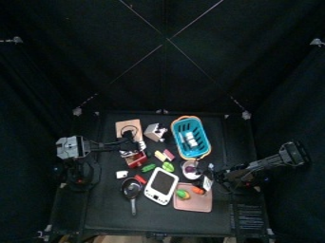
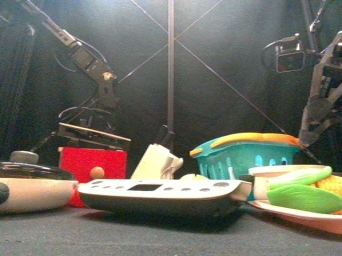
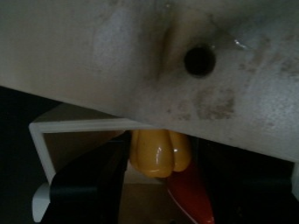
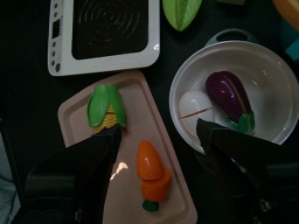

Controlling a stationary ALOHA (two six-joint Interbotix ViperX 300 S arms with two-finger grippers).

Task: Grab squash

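L hand [image 3: 152, 188] down on squash [image 3: 160, 150], lower centre of L wrist view.

Squash sits yellow betw the jaws, next to a red pepper [image 3: 193, 192], under a pale grey object [image 3: 152, 61] filling upper frame; whether jaws actually clamp it: can't tell. R hand [image 4: 158, 166] spread wide, grasping nothing, idling above pink tray [image 4: 82, 109] w/ corn [image 4: 107, 107] + carrot [image 4: 151, 173], prob. parked clear of L's reach.

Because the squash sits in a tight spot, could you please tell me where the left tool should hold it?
Probably across the rounded yellow end of the squash, coming from the left tool's side: a pale object overhangs it and a red pepper lies close beside, leaving only that end free.
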